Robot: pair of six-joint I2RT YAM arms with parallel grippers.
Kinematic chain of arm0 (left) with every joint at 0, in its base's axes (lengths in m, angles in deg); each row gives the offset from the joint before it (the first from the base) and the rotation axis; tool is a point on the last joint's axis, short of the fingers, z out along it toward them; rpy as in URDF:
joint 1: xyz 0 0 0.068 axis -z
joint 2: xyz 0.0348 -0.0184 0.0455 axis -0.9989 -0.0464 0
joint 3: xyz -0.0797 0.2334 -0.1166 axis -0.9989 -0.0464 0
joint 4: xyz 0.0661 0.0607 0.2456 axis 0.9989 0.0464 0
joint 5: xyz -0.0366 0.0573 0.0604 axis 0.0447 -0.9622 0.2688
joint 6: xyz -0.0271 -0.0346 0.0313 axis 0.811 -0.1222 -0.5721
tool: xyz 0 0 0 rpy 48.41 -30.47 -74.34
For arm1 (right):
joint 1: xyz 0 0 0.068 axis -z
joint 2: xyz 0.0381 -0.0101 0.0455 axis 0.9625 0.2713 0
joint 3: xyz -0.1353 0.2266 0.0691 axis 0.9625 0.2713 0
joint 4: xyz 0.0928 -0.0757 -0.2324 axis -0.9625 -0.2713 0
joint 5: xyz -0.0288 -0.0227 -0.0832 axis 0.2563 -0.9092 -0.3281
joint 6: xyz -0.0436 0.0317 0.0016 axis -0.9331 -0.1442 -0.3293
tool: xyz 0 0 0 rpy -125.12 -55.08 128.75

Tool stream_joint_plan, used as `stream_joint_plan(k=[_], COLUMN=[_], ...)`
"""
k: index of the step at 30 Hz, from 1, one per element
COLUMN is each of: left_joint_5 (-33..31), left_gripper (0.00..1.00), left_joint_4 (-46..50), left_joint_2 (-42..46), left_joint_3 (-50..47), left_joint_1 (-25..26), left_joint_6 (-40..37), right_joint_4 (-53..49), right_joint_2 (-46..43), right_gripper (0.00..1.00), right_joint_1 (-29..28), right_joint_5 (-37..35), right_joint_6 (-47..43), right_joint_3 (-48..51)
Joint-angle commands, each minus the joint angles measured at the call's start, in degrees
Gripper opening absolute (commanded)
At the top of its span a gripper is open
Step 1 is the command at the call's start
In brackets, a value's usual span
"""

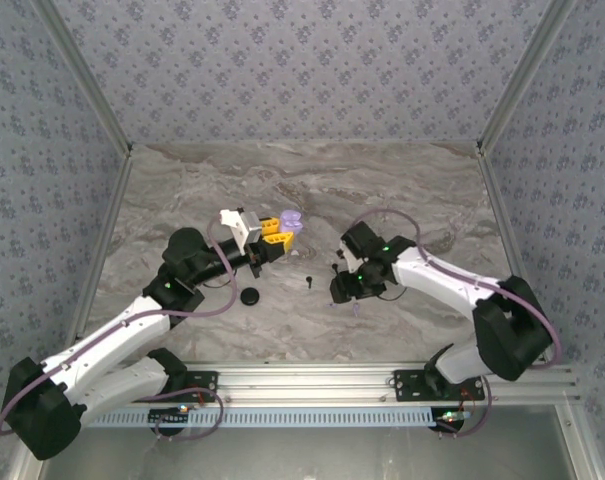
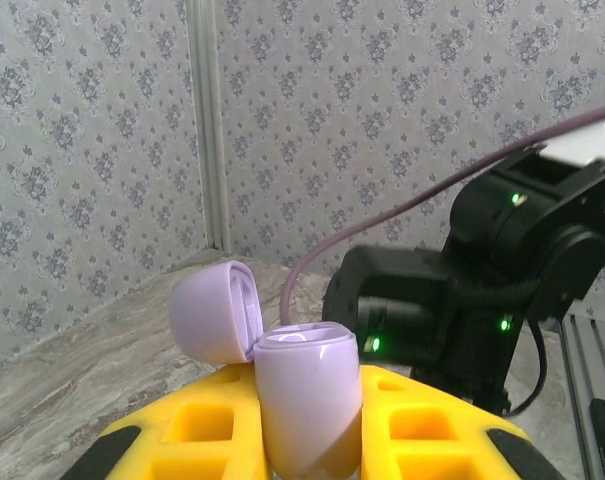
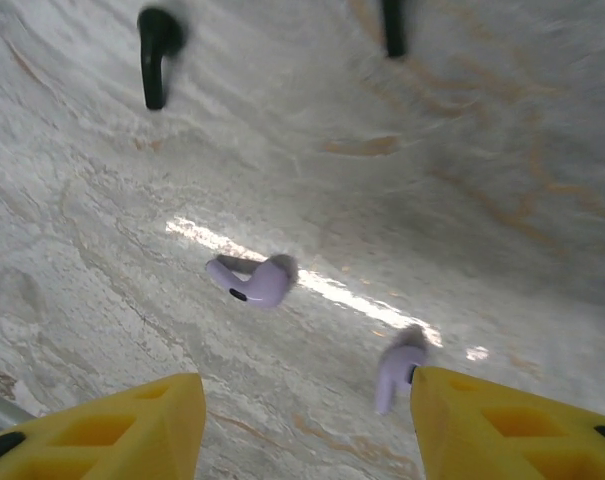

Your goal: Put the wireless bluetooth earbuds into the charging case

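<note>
Lavender earbud lies below parted right jaws.

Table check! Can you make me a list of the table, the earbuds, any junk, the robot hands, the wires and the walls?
Surface: marbled grey table.
Job's things: lavender charging case, lid open; two lavender earbuds and two black earbuds lying on the table.
Clutter: one black disc.
Grippers: left gripper shut on the case; right gripper open above the lavender earbuds.
Cables: purple cable looping along each arm.
Surroundings: patterned walls; metal rail at the near edge.
</note>
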Motion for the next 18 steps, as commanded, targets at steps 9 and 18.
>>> stream_joint_plan(k=[9, 18], left_joint_5=[-0.5, -1.2], left_gripper=[0.00, 0.00], left_joint_4=[0.3, 1.3], left_joint_2=[1.8, 3.0], left_joint_3=[0.0, -0.1], left_joint_1=[0.3, 0.4], left_joint_6=[-1.3, -1.8], right_joint_4=[2.8, 0.9], right_joint_2=[10.1, 16.2], right_gripper=[0.64, 0.63], right_joint_1=[-5.7, -8.8], right_joint_5=[-9.3, -12.7], right_joint_6=[2.5, 1.9], right_joint_3=[-6.7, -9.8])
